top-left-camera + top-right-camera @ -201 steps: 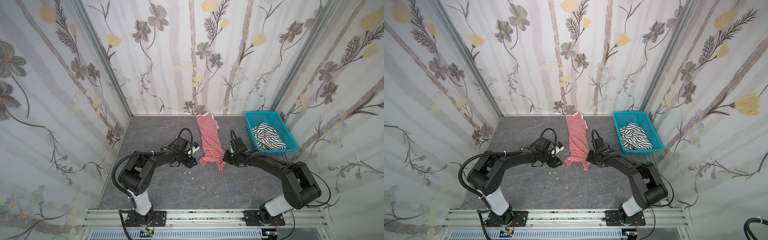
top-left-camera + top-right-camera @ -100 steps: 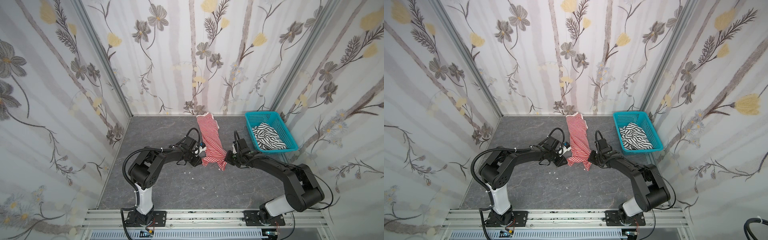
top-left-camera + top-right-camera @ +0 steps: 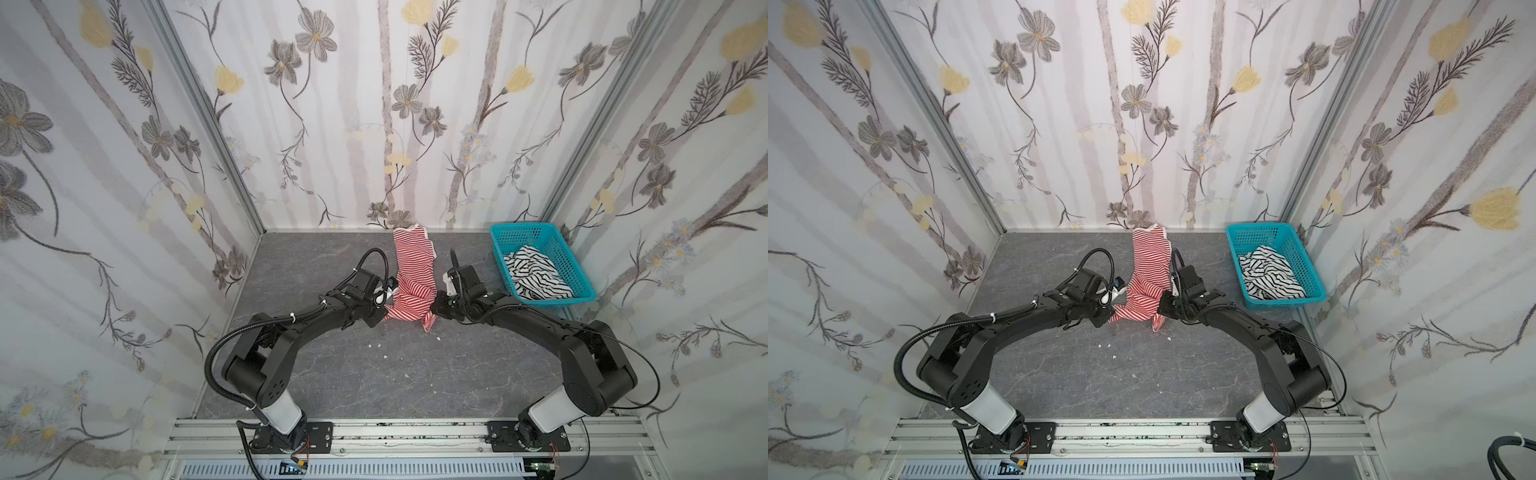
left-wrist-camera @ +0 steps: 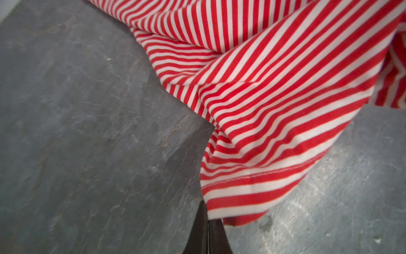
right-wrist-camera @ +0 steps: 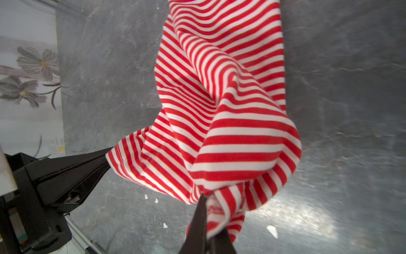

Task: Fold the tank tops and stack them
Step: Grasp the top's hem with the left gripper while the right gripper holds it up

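The red-and-white tank top (image 3: 412, 270) (image 3: 1148, 270) lies lengthwise on the grey table, from the back wall toward the middle. My left gripper (image 3: 382, 318) (image 4: 208, 222) is shut on its near left hem corner (image 4: 230, 211). At the near right corner, my right gripper (image 3: 434, 309) (image 5: 207, 211) is shut on bunched fabric of the same top (image 5: 219, 110). The hem is raised and sags between the two grippers. In the right wrist view the left gripper (image 5: 103, 160) pinches the near left corner. The black-and-white tank top (image 3: 534, 276) (image 3: 1271, 272) lies crumpled in the basket.
A teal perforated basket (image 3: 521, 227) (image 3: 1258, 227) stands at the back right of the table. Small white scraps (image 3: 376, 344) dot the grey tabletop (image 3: 374, 382) in front of the grippers. Flowered walls close the left, back and right sides.
My left gripper has moved right to the top's near left corner and shut on it. The right gripper stayed shut on its corner, and the hem has lifted and bunched.
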`<state>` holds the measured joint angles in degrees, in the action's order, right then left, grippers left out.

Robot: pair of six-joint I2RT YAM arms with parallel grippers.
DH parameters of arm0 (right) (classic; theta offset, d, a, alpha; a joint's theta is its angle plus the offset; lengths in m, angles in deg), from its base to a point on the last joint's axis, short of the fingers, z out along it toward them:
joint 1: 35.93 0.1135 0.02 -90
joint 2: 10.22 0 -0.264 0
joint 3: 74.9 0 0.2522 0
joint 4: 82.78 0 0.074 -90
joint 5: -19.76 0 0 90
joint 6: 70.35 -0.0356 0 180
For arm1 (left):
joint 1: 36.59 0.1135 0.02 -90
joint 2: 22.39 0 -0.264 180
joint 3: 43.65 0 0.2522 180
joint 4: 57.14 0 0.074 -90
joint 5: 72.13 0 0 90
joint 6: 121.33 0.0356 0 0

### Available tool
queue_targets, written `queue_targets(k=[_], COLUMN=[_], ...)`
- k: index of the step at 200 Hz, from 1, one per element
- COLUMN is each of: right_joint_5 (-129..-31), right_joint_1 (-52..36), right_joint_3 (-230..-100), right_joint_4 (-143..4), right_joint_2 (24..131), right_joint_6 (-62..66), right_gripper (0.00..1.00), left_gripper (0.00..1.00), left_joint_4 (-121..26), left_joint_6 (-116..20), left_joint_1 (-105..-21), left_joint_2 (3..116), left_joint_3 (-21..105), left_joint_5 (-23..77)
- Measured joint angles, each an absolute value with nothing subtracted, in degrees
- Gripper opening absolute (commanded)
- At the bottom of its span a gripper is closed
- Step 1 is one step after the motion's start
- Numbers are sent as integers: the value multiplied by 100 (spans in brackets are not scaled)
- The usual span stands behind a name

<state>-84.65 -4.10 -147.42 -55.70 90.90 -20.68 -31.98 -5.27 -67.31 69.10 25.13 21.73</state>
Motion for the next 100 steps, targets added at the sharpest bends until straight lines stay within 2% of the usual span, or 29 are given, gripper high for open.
queue_targets(k=[45,73,100], right_joint_5=[-8463,-8391,-8242], right_joint_1=[121,366,429], right_joint_3=[-15833,-16327,-16325], right_joint_4=[-5203,-4928,-4667], right_joint_2=[10052,10535,10620], right_joint_6=[-1832,-1697,-1620], right_gripper=[0,0,0], left_gripper=[0,0,0], left_joint_4=[-3327,-3437,-3432], left_joint_6=[682,1224,1537], left_joint_1=[-6419,-6416,-6539], left_joint_2=[5802,5207,5148], left_joint_3=[1796,1294,791], left_joint_5=[973,885,1036])
